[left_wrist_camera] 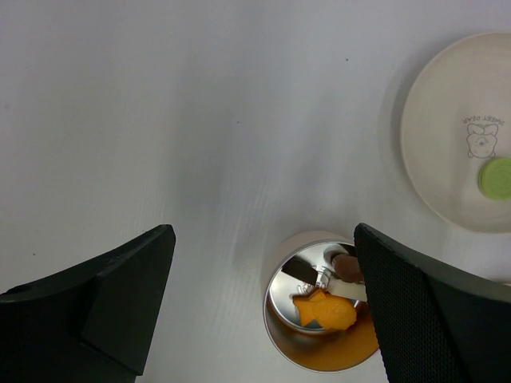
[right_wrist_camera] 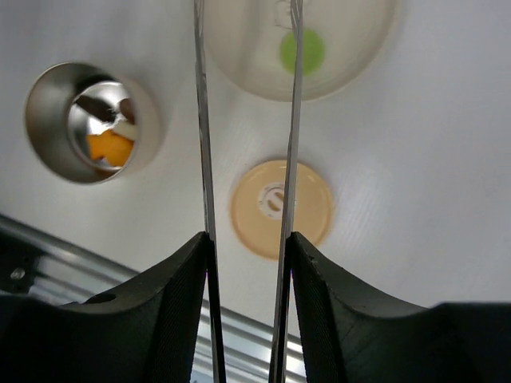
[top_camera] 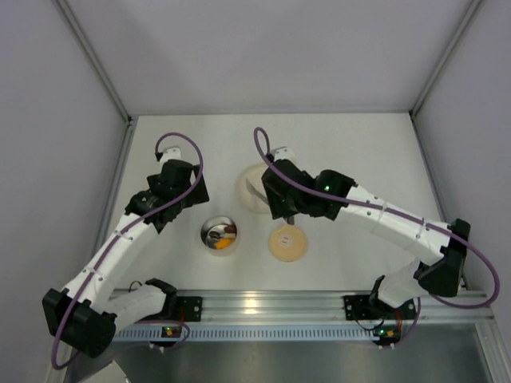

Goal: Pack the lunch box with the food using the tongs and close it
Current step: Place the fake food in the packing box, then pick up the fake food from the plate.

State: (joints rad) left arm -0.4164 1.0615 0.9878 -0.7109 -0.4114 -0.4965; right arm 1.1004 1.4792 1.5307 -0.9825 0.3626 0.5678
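The lunch box point(top_camera: 219, 252) stands uncovered between the arms. Inside it lie an orange fish-shaped piece point(left_wrist_camera: 326, 309), a dark brown piece point(left_wrist_camera: 345, 266) and a pale one. Its tan lid point(top_camera: 287, 242) lies flat on the table to its right. One light green piece of food point(right_wrist_camera: 302, 49) rests on the cream plate point(right_wrist_camera: 247, 48). My right gripper point(right_wrist_camera: 249, 239) is shut on the tongs point(right_wrist_camera: 200, 120); their two thin arms run apart toward the plate, one passing over the green piece. My left gripper point(left_wrist_camera: 263, 235) hangs open and empty, just left of the lunch box point(left_wrist_camera: 281, 259).
The plate point(top_camera: 247, 179) sits behind the lunch box and lid, partly under my right wrist point(top_camera: 281, 203). An aluminium rail point(top_camera: 263, 307) runs along the near table edge. White walls close in the back and both sides.
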